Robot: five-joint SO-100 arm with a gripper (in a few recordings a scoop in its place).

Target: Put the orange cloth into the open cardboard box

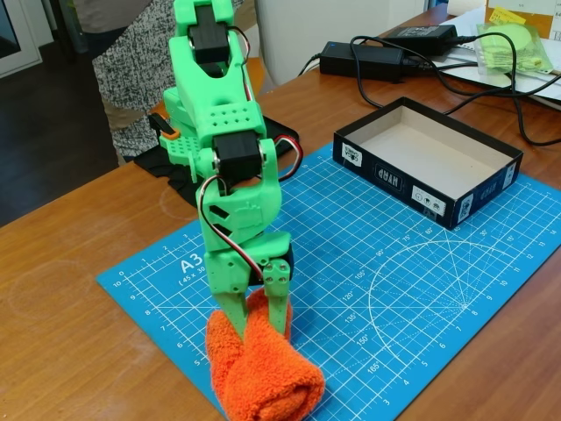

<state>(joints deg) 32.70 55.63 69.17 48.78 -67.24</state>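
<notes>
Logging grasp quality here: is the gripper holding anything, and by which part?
The gripper is closed on the orange cloth, pinching the bundle's upper end against the mat.

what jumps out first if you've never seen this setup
The bright green arm stands over a blue cutting mat, its pincer pressed down on the orange cloth at the mat's near edge. Behind, at the mat's far right corner, sits the open cardboard box, black-walled and empty.

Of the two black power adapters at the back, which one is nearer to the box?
The left adapter; the other adapter lies farther behind the box.
</notes>
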